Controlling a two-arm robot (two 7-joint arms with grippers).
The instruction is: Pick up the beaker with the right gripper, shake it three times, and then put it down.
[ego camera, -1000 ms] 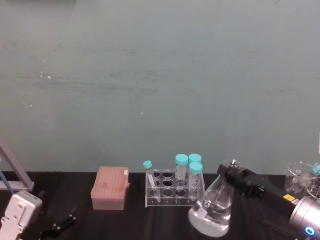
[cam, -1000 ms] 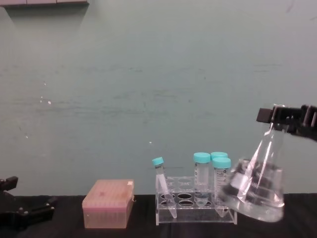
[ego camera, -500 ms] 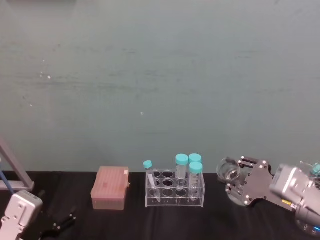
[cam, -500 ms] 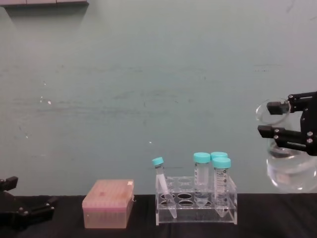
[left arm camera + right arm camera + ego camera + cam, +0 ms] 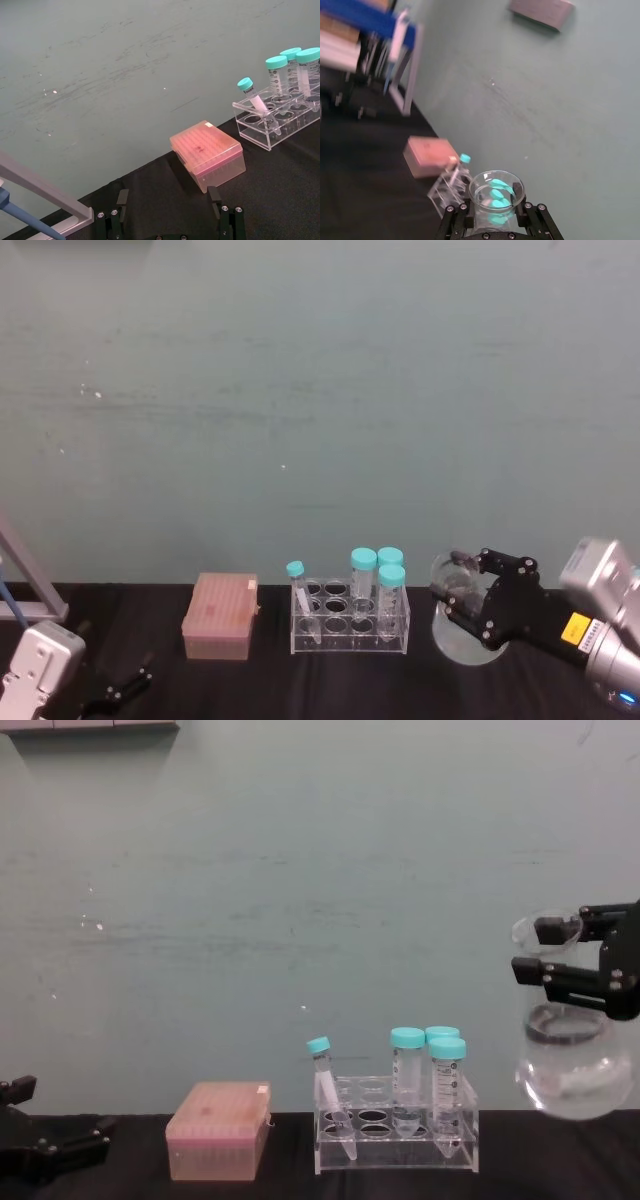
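Nearest to us, low and well to the left of the tube rack (image 5: 395, 1125), the left gripper (image 5: 168, 195) sits parked over the black table (image 5: 285, 1185), its two fingers spread apart with nothing between them

To the right of the rack, the right gripper (image 5: 548, 950) is clamped on the narrow neck of the beaker (image 5: 575, 1070), one black finger on each side just below the flared rim. The beaker, a clear conical flask, hangs tilted in the air, clear of the table, its rim well above the tops of the rack's tubes. We see some clear liquid in its wide base

The rack is clear plastic and holds teal-capped tubes (image 5: 408, 1070): three upright at its right end and a smaller one leaning at its left end

Just left of the rack stands a pink box (image 5: 218, 1130)

Behind the rack rises a plain teal wall (image 5: 300, 870)
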